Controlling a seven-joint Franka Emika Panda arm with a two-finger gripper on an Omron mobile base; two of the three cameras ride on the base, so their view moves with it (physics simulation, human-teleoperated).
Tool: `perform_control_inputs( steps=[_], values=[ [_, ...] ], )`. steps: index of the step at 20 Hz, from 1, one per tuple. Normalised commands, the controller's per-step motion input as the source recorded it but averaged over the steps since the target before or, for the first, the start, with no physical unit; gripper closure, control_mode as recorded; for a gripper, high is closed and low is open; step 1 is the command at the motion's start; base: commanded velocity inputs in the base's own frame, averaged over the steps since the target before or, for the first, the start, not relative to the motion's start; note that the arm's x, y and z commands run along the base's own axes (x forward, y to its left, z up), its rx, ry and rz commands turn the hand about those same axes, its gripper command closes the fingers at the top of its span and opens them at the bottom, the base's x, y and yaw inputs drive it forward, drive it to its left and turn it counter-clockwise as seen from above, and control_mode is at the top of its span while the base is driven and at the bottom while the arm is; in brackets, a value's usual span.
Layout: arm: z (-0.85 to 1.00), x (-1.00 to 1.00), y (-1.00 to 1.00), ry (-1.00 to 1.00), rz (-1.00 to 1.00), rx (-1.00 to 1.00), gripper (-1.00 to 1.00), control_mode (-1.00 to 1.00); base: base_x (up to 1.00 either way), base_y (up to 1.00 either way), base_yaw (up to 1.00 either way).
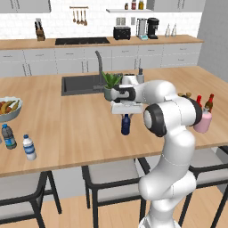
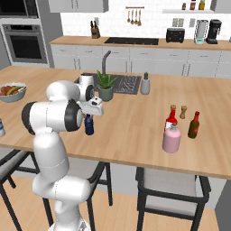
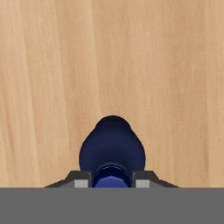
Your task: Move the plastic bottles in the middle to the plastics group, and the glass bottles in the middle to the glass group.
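Note:
The dark navy plastic bottle (image 1: 125, 126) (image 2: 89, 125) (image 3: 112, 148) stands upright mid-counter, and my gripper (image 1: 126, 116) (image 2: 89, 116) (image 3: 112, 181) comes down from above, shut on its neck. The hand view shows a fingertip (image 3: 81, 181) pressed against each side of the cap. The blue-capped white plastic bottle (image 1: 29, 147) stands near the front left edge, beside the dark-capped clear bottle (image 1: 8, 136) of the plastics group. At the right, the squat pink glass bottle (image 1: 203, 121) (image 2: 171, 138) stands in front of the red bottle (image 2: 171, 117) and the brown bottle (image 2: 194, 125) of the glass group.
A potted plant (image 1: 110, 84) (image 2: 106, 85) and the sink (image 1: 82, 83) lie just beyond the gripper. A fruit bowl (image 1: 9, 109) (image 2: 11, 91) sits at the far left. Small pepper shakers (image 2: 183, 112) stand behind the red bottle. Stools line the counter's near edge.

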Motion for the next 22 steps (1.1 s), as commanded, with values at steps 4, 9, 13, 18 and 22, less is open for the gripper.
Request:
perform_control_inputs(
  steps=[4, 9, 13, 18, 22],
  values=[
    [0.11, 0.0, 0.0, 0.0, 0.0, 0.0, 1.0, -1.0, 0.0, 0.0, 0.0],
    [0.18, 0.0, 0.0, 0.0, 0.0, 0.0, 1.0, -1.0, 0.0, 0.0, 0.0],
    [0.17, 0.0, 0.08, -0.01, 0.03, 0.0, 1.0, -1.0, 0.0, 0.0, 0.0],
    [0.2, 0.0, 0.39, -0.01, 0.14, 0.0, 1.0, -1.0, 0.0, 0.0, 0.0],
    [0.16, -0.07, 0.69, 0.0, 0.22, 0.0, 1.0, -1.0, 0.0, 0.0, 0.0]
  ],
)
